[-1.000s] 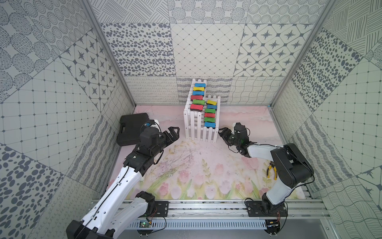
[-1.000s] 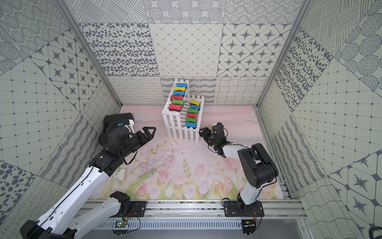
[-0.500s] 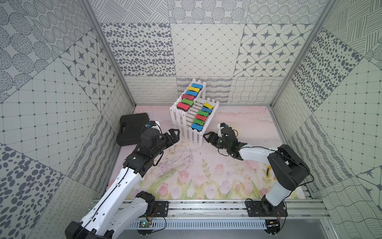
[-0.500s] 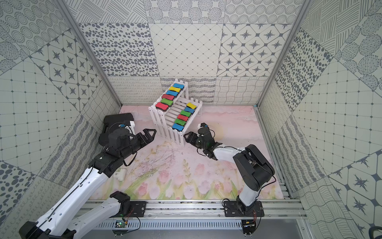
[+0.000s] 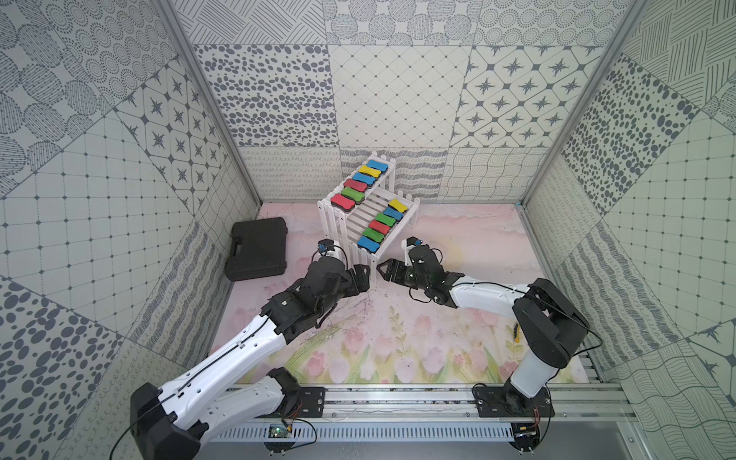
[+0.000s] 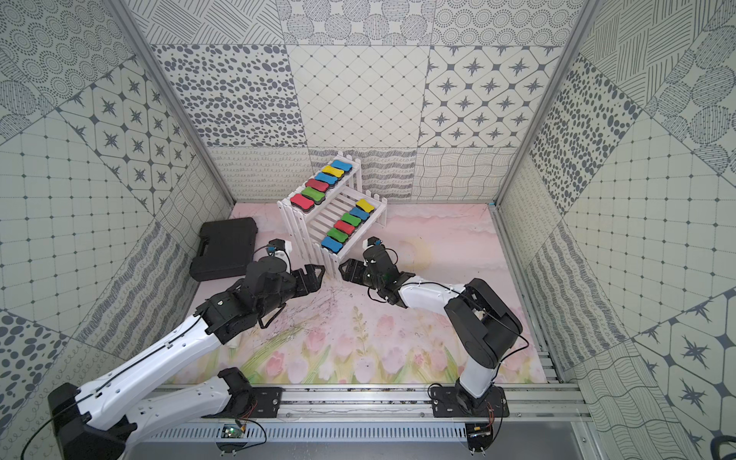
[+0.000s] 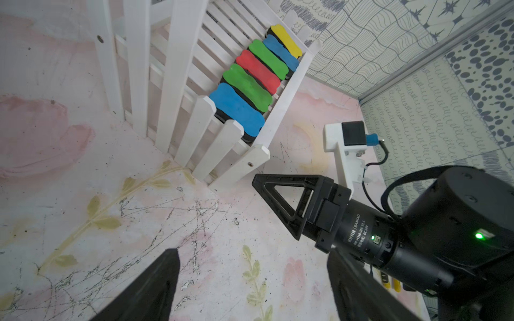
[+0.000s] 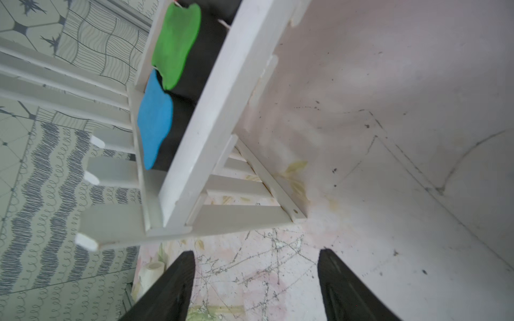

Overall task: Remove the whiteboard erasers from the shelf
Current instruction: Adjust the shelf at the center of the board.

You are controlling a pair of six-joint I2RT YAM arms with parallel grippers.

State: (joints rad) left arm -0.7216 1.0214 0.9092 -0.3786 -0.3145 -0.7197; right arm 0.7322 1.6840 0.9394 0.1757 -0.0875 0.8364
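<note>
The white two-tier shelf [image 5: 360, 211] [image 6: 322, 217] stands askew at the back of the mat. A row of whiteboard erasers [image 5: 354, 185] lies on its upper tier and another row [image 5: 378, 227] on its lower tier, in red, green, blue and yellow. My left gripper [image 5: 364, 275] [image 7: 251, 255] is open and empty, high over the mat just left of the shelf's near corner post. My right gripper [image 5: 383, 271] [image 8: 256, 253] is open and empty just right of that corner, facing the left one. Nearest that corner on the lower tier is a blue eraser [image 7: 236, 111] [image 8: 154, 122].
A black plastic case [image 5: 257, 249] lies on the mat left of the shelf. Yellow-handled pliers [image 5: 517, 332] lie beside the right arm's elbow. A small white roll [image 8: 151, 271] sits under the left arm. Patterned walls close in on three sides.
The shelf has swung round from square to askew, its near end now further left. My right gripper followed it leftward; my left gripper moved right to the same corner.
</note>
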